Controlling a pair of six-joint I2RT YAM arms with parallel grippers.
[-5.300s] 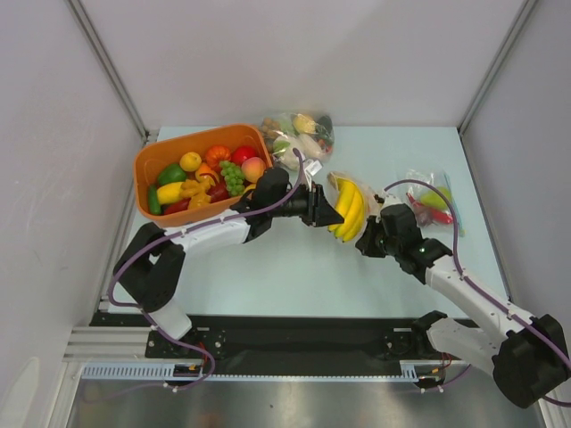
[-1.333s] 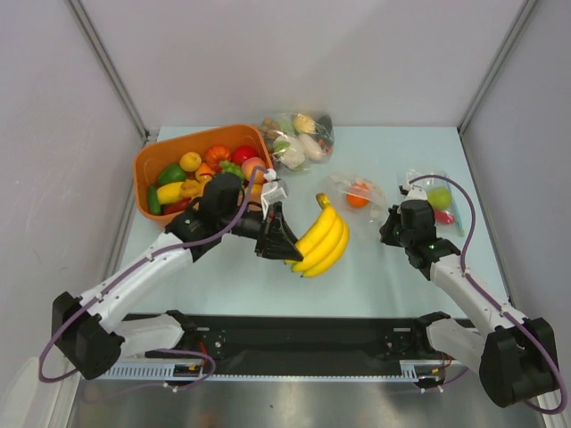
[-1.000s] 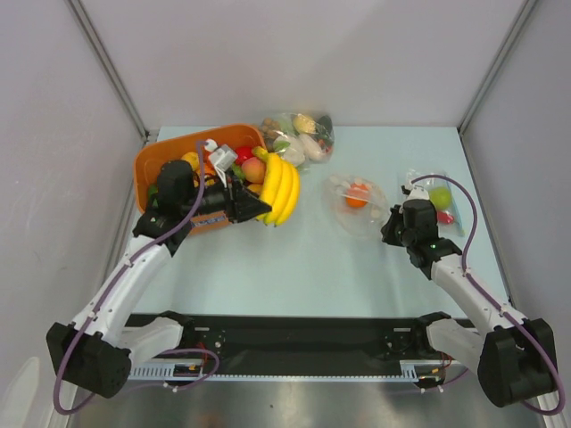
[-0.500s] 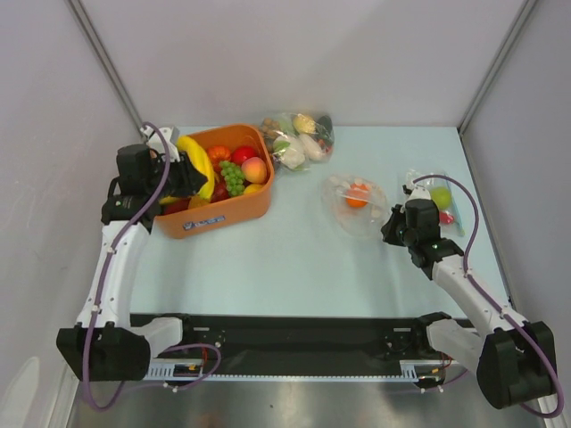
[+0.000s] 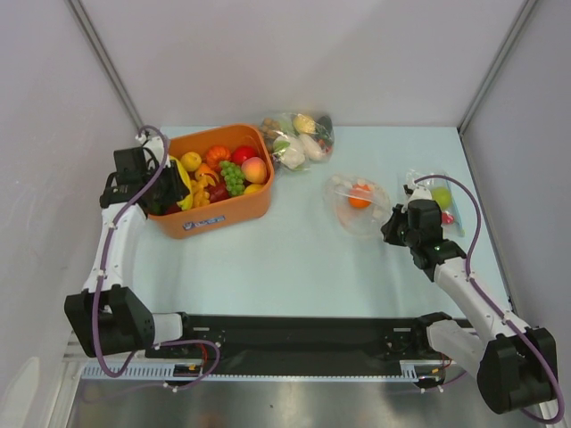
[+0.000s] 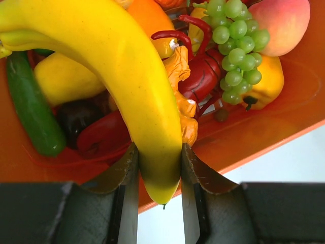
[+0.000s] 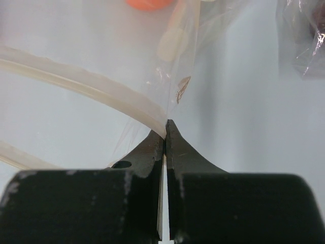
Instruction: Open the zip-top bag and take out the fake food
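Note:
My left gripper (image 5: 169, 183) is shut on the yellow bananas (image 6: 122, 71) and holds them over the left end of the orange bin (image 5: 227, 210), among the fake food there. The clear zip-top bag (image 5: 357, 203) lies open on the table at centre right with an orange fruit (image 5: 359, 196) and pale round slices inside. My right gripper (image 5: 390, 228) is shut on the bag's rim strip (image 7: 127, 104), pinching it at the bag's right side. The orange fruit (image 7: 150, 4) shows at the top edge of the right wrist view.
The bin holds green grapes (image 6: 233, 46), a peach (image 6: 284, 23), red chillies (image 6: 203, 76), a cucumber (image 6: 30, 109) and other toys. A second filled bag (image 5: 299, 138) lies right of the bin, by its back right corner. A third bag (image 5: 437, 201) lies right of my right gripper. Walls close in left, right and behind.
My left gripper carried the bananas from the middle of the table left to the bin and held them over its left end. My right gripper kept its hold on the bag.

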